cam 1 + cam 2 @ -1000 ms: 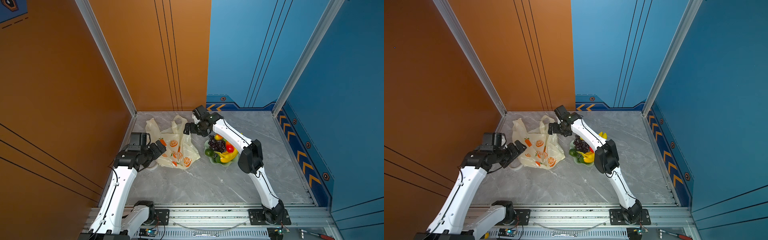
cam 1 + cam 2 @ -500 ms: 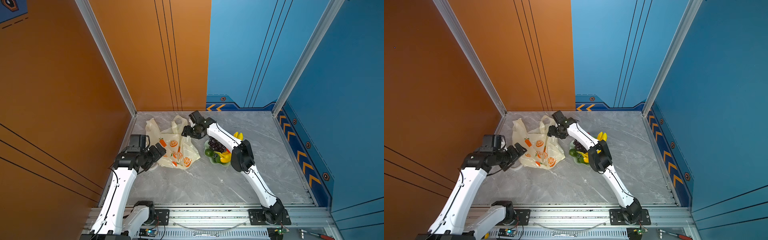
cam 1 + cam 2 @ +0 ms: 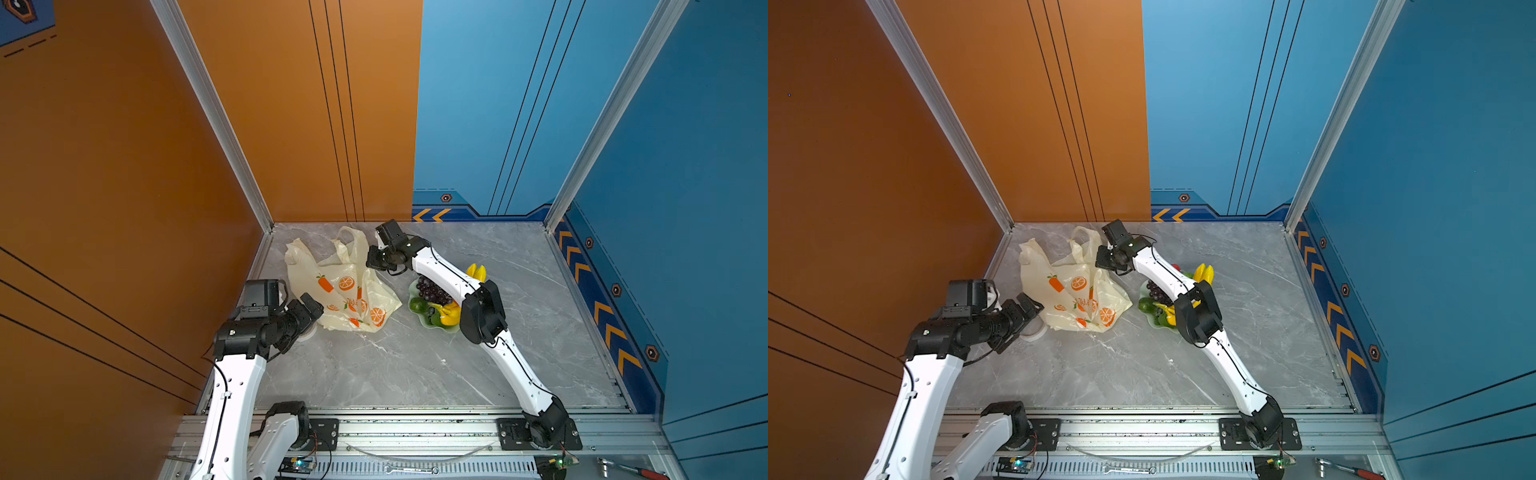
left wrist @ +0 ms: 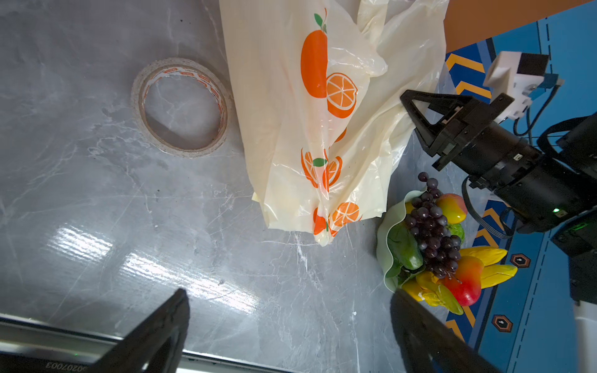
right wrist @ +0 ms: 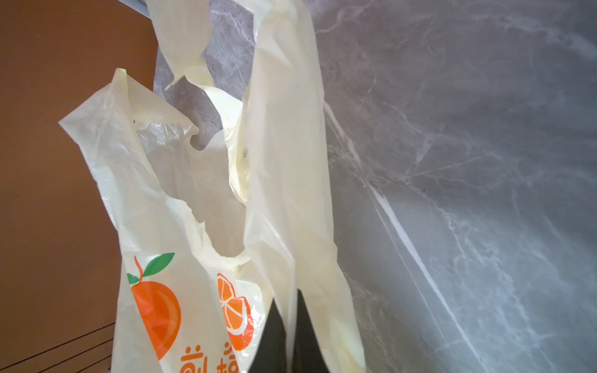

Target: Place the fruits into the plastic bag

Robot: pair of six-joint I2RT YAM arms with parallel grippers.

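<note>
Hovering low at the left of the grey, marble-veined tabletop, the left gripper holds nothing, its black wedge-shaped fingers spread wide apart. Near it a tape roll lies flat, a thin pale ring with red print inside, just beside the bag's edge. The plastic bag sprawls on the tabletop towards the back left corner. It is thin, glossy, cream translucent film, creased all over and printed with oranges and orange slices, and its two loop handles point to the back wall. At the bag's right side the right gripper is pinched tight on a fold of that film, which rises from it in a smooth strip. Further right the fruits sit heaped in a pale green, wavy-edged dish: beaded dark purple grapes, smooth red-yellow mangoes, curved yellow bananas and round green ones.
</note>
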